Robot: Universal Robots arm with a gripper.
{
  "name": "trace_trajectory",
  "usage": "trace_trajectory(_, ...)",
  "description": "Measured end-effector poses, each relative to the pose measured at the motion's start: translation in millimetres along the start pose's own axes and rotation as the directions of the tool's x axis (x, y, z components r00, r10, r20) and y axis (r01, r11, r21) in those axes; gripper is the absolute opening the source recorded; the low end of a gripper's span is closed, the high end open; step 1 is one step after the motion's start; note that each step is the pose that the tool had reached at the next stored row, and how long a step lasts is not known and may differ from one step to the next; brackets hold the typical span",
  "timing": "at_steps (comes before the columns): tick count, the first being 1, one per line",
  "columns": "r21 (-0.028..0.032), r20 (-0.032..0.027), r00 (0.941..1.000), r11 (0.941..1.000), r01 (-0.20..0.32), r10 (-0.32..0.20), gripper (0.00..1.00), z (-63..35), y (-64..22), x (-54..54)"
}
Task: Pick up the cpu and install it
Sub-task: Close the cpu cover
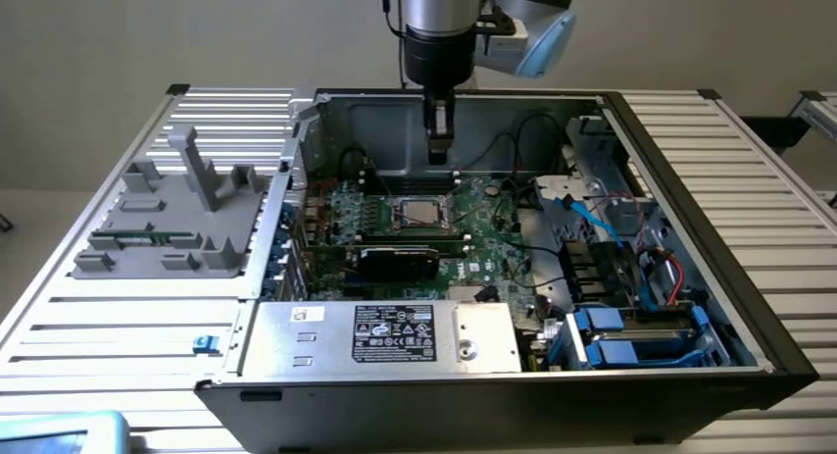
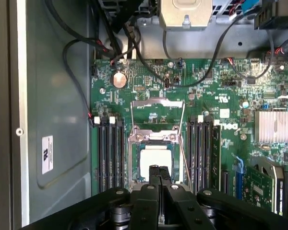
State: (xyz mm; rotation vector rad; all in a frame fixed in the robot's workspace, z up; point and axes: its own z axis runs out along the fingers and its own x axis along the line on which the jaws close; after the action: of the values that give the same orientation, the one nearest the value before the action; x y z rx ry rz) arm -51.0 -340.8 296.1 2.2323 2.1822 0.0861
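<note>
The cpu (image 1: 418, 211) (image 2: 150, 160), a small square chip with a shiny silver top, lies flat inside the black socket (image 2: 134, 143) in the middle of the green motherboard (image 1: 487, 240) (image 2: 201, 91). The socket's metal frame (image 2: 157, 103) is swung up and open. My gripper (image 1: 440, 152) (image 2: 159, 168) hangs inside the open computer case, above the board and roughly over the cpu, clear of it. Its two black fingers are pressed together with nothing between them.
The case walls (image 1: 615, 111) ring the board. A black card (image 1: 399, 261) lies near the socket, and memory slots (image 2: 110, 153) flank it. Cables (image 1: 523, 130), blue drive bays (image 1: 628, 331) and a silver power supply (image 1: 379, 331) crowd the rest. A grey fixture (image 1: 171, 219) stands on the table.
</note>
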Motion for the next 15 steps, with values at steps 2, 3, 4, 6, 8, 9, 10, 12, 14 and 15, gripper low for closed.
trace_trajectory(2, 0.0001, 0.0000, 1.0000, 1.0000, 0.000, 0.000, 0.11, 0.5, 9.1, 0.2)
trace_trajectory(3, 0.0001, -0.0001, 1.0000, 1.0000, 0.000, 0.000, 0.11, 0.7, 13.9, 0.3)
trace_trajectory(4, 0.0001, -0.0001, 1.0000, 1.0000, 0.000, 0.000, 0.11, 1.0, 18.3, 0.4)
trace_trajectory(6, 0.0001, -0.0002, 1.0000, 1.0000, 0.000, 0.000, 0.11, 1.5, 27.3, 0.6)
trace_trajectory(8, 0.0000, -0.0003, 1.0000, 1.0000, 0.000, 0.000, 0.11, 2.0, 36.5, 0.8)
trace_trajectory(9, 0.0001, -0.0003, 1.0000, 1.0000, 0.000, 0.000, 0.11, 2.3, 41.2, 0.9)
trace_trajectory(10, 0.0000, -0.0005, 1.0000, 1.0000, 0.000, 0.000, 0.11, 2.6, 45.7, 1.0)
trace_trajectory(12, 0.0000, -0.0005, 1.0000, 1.0000, 0.000, 0.000, 0.11, 3.5, 54.8, 1.2)
trace_trajectory(14, 0.0001, -0.0003, 1.0000, 1.0000, 0.000, 0.000, 0.11, 5.3, 62.4, 1.3)
trace_trajectory(15, 0.0002, -0.0002, 1.0000, 1.0000, 0.000, 0.000, 0.11, 7.2, 65.3, 1.4)
